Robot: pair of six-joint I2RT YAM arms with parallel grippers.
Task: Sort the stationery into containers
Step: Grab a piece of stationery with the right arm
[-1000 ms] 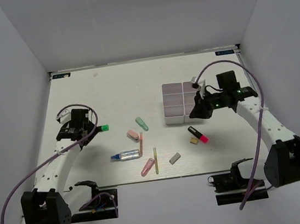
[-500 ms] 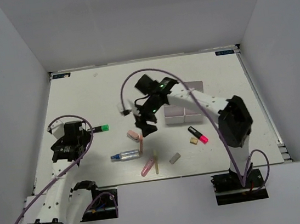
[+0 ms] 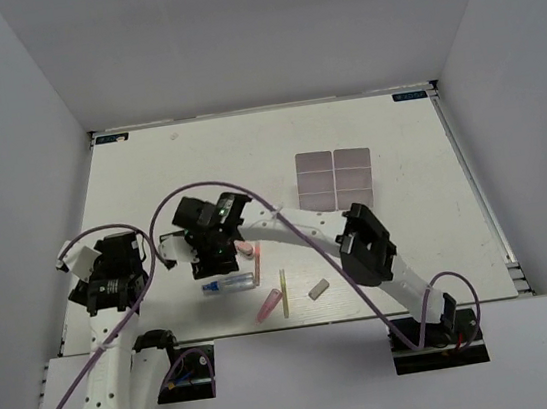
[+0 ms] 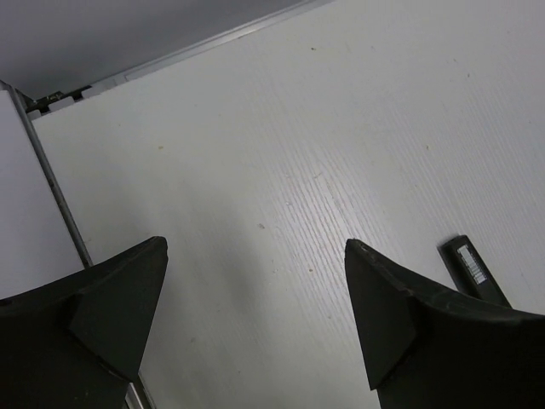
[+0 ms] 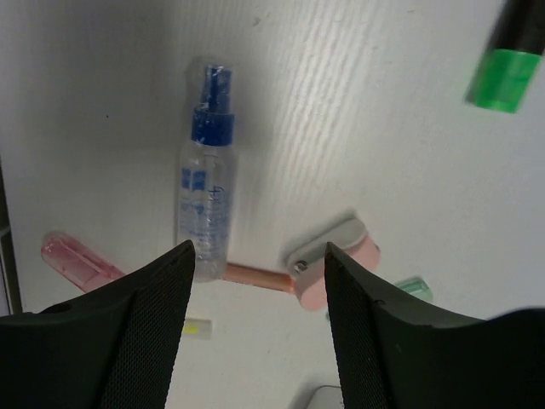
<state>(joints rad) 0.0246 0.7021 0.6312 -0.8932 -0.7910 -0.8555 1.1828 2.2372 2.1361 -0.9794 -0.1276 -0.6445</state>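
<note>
The white containers [image 3: 336, 178] stand right of centre. My right arm reaches far left across the table. Its gripper [image 3: 217, 257] [image 5: 257, 256] hangs open and empty above the stationery. Below it lie the clear blue-capped tube [image 5: 207, 200] [image 3: 229, 284], a thin pink stick [image 5: 255, 277], a pink-and-grey stapler [image 5: 332, 256] and a pink marker [image 5: 81, 260] [image 3: 269, 308]. A green marker cap [image 5: 502, 72] shows at the upper right. The yellow stick [image 3: 284, 294] and grey eraser [image 3: 318, 288] lie nearer the front. My left gripper [image 3: 111, 271] [image 4: 255, 247] is open over bare table at the left.
A dark labelled object [image 4: 473, 268] lies beside my left gripper's right finger. The table's metal edge rail [image 4: 51, 183] runs close on the left. The right arm's elbow [image 3: 364, 243] covers the table in front of the containers.
My right arm swung from the containers leftward across the table to above the tube, its jaws now wide. My left arm drew back toward the near left, away from the green marker.
</note>
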